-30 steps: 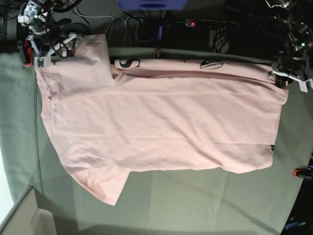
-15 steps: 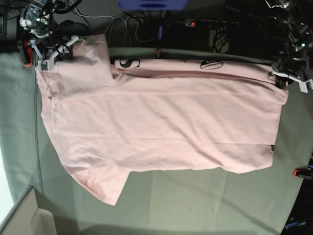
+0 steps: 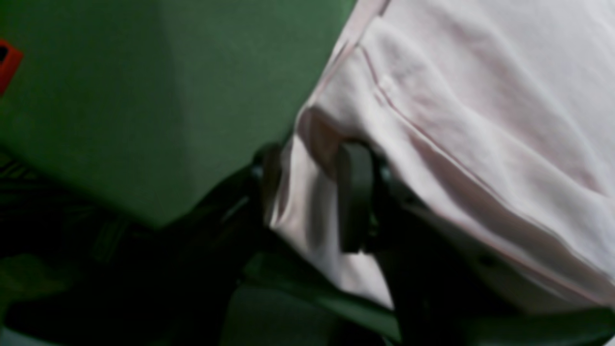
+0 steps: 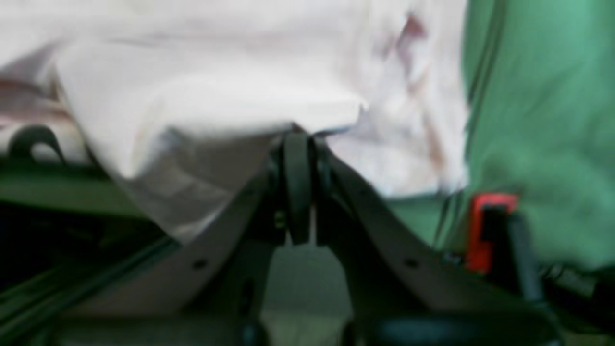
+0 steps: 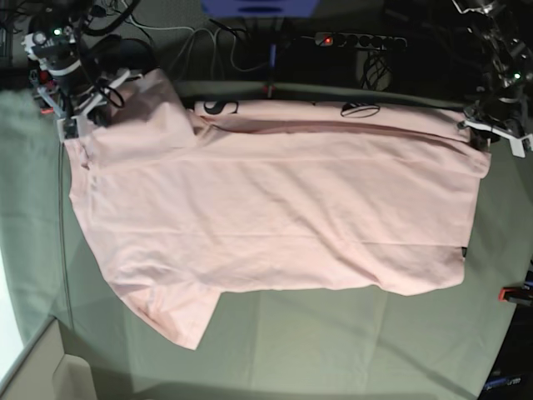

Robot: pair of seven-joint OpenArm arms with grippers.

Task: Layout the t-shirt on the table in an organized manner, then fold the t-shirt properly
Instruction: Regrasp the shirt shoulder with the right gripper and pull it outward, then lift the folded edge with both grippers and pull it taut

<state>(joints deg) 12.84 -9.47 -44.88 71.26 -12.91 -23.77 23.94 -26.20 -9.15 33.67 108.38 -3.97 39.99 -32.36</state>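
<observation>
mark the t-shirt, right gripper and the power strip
t-shirt point(image 5: 275, 217): base view, middle of the plain pink body panel.
right gripper point(image 4: 298, 139): right wrist view, shut fingertips pinching the shirt's edge.
power strip point(image 5: 358, 39): base view, middle of the black bar behind the table.

Base view: even, moderate overhead light, sharp focus; dark background beyond the table point(image 5: 333, 350), whose edges bow with wide-angle distortion. Both wrist views: dim and heavily blurred; the t-shirt point(image 4: 216, 81) appears washed-out near white, the foreground hardware dark and defocused.
</observation>
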